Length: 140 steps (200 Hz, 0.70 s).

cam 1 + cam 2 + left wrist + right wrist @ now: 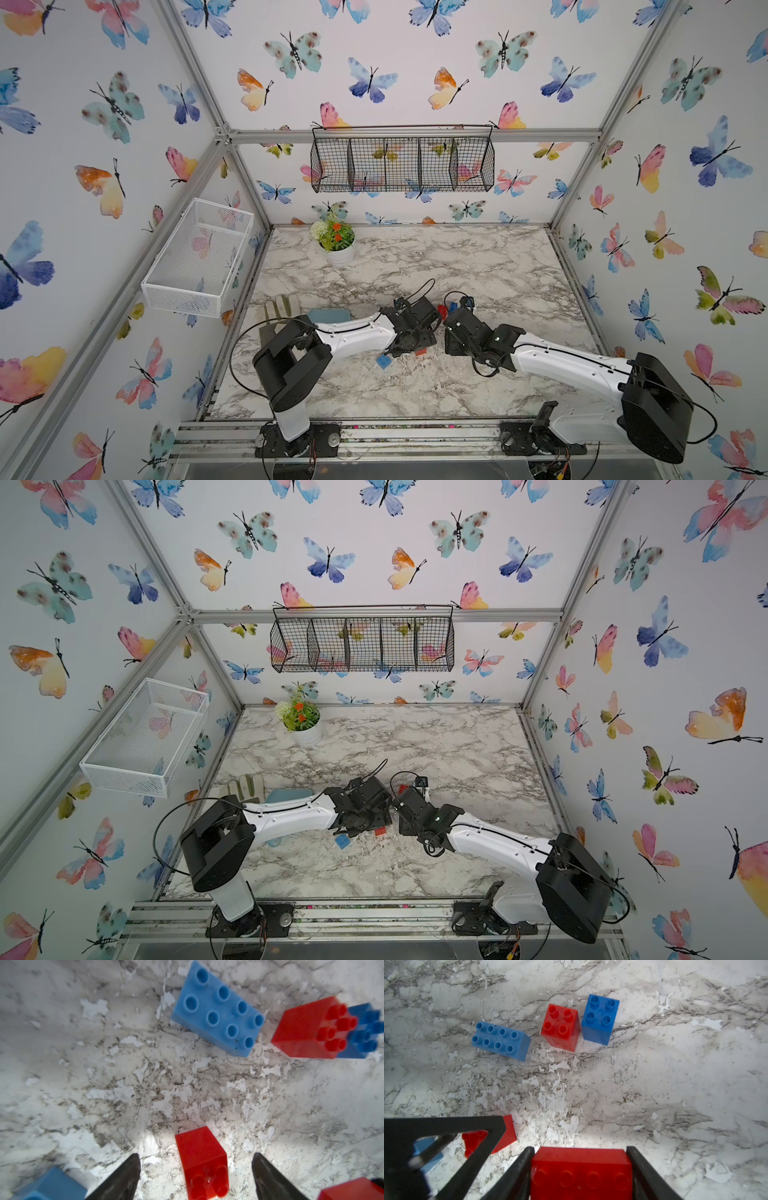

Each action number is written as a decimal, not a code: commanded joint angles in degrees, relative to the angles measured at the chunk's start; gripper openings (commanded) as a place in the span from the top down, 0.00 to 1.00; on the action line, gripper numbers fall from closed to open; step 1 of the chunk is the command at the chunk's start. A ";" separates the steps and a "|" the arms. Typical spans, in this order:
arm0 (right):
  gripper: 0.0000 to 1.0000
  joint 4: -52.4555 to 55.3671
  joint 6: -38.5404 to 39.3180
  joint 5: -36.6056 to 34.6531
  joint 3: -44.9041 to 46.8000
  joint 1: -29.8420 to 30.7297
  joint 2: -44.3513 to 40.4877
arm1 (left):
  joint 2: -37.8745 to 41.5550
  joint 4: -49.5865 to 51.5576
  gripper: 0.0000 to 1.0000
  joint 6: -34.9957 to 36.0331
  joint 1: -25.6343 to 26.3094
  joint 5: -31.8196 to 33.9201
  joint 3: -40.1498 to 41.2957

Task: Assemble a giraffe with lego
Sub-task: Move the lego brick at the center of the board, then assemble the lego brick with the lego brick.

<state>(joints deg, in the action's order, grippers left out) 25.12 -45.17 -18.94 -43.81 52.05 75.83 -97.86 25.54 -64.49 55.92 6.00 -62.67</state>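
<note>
No giraffe is in view; the lego bricks lie apart on the marble table. My left gripper (195,1155) is open, its fingers on either side of a small red square brick (202,1159) that stands on the table, with gaps on both sides. My right gripper (580,1148) is shut on a red oblong brick (581,1169). Farther off stand a light blue oblong brick (500,1041), a red square brick (560,1026) and a dark blue square brick (600,1018). Another light blue brick (383,360) lies beside the left wrist.
A flower pot (338,245) stands at the back left. Gloves (282,305) and a pale blue mirror (328,316) lie behind the left arm. A white mesh basket (195,257) hangs on the left wall and a black wire basket (401,162) on the back wall.
</note>
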 commanded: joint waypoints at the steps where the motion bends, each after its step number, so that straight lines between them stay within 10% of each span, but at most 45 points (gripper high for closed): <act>1: 0.41 2.66 1.79 2.57 -3.40 -0.37 1.88 | 7.24 1.87 0.15 3.26 -0.75 5.41 2.38; 140: 0.44 0.94 6.93 10.86 -12.89 1.55 12.90 | 30.01 -5.04 0.09 34.29 -21.34 -14.98 19.02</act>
<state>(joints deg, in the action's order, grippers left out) 24.80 -39.48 -8.62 -54.57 52.88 87.29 -69.47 22.90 -36.84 36.32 -2.83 -45.10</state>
